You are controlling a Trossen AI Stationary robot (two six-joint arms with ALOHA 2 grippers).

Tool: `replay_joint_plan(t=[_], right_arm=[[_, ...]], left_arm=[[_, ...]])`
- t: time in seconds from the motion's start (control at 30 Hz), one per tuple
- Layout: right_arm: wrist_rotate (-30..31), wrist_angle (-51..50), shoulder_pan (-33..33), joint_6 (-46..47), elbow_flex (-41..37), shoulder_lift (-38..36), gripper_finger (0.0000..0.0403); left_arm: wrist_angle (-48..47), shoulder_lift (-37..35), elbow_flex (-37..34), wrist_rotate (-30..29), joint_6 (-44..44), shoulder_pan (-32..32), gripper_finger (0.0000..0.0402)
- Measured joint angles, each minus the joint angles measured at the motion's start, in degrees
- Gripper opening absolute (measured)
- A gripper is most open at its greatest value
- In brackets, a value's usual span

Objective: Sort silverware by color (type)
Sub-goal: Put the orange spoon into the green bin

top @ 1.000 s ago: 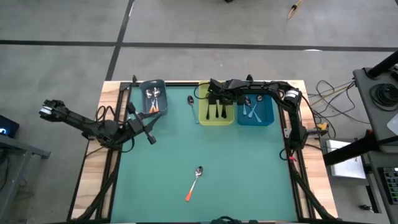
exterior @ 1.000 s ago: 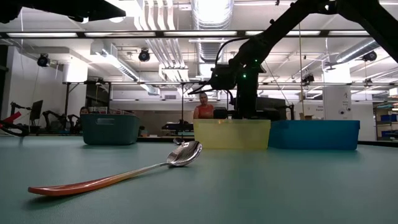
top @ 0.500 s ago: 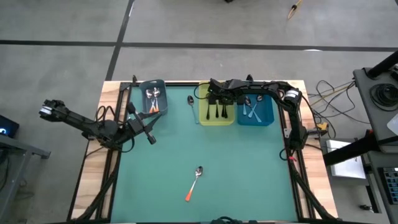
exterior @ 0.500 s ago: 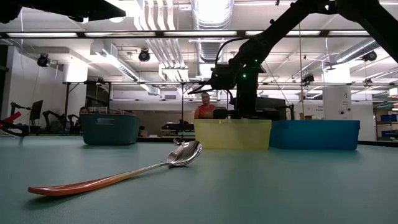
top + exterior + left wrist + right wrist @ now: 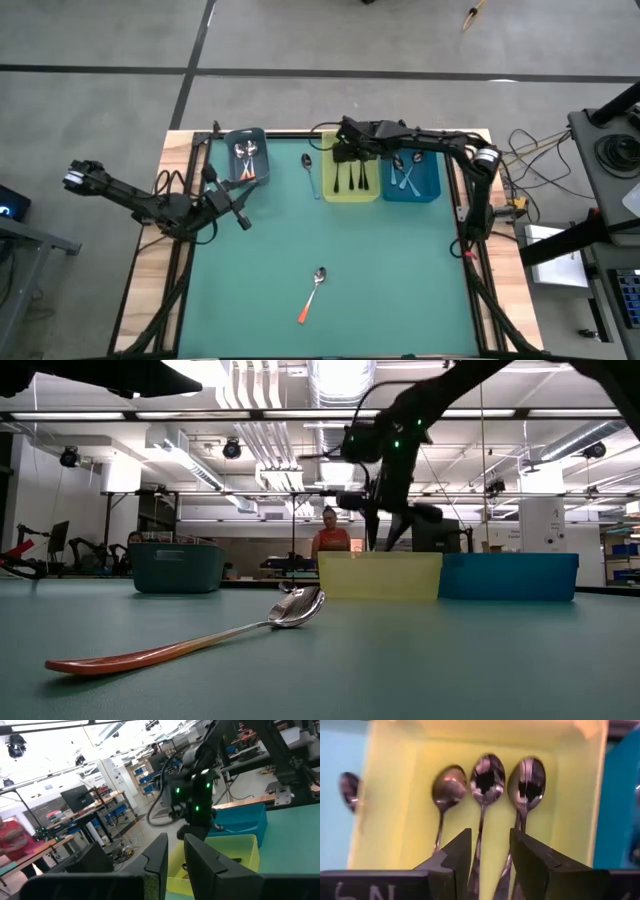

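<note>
An orange-handled spoon (image 5: pixel 314 290) (image 5: pixel 200 645) lies flat on the green mat near the front. Another spoon (image 5: pixel 308 168) (image 5: pixel 349 790) lies on the mat beside the yellow bin's left wall. The yellow bin (image 5: pixel 350 190) (image 5: pixel 395 770) holds four dark-handled spoons (image 5: pixel 485 785) lying side by side on its floor. Pale spoons (image 5: pixel 404 178) lie in the blue bin (image 5: pixel 430 190), and orange-handled ones (image 5: pixel 246 160) in the dark teal bin (image 5: pixel 228 150). My right gripper (image 5: pixel 343 152) (image 5: pixel 490 837) hangs open above the yellow bin, touching nothing. My left gripper (image 5: pixel 243 223) (image 5: pixel 175 840) waits at the left, its fingers a narrow gap apart and empty.
The three bins stand in a row along the table's far edge. The green mat (image 5: pixel 400 290) lies bare around the orange-handled spoon. A person (image 5: pixel 330 538) shows in the room behind the table.
My right gripper has opened and risen out of the yellow bin, and now hangs above the spoons there. The left arm has kept still.
</note>
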Motion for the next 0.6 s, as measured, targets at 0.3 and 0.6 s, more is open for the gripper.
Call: replay_joint_plan(t=[0.3,0.6], right_arm=[[4.5,-0.2,5.4,-10.2,-0.2,-8.4,0.0109],[8.2,-1.9,16.7,-19.9,-3.1,-13.9,0.0083]], left_arm=[[-0.1,0.0,0.0,0.0,-4.0,0.0,0.0046],[-1.5,1.1,0.0,0.0,-11.4,0.0,0.0046]])
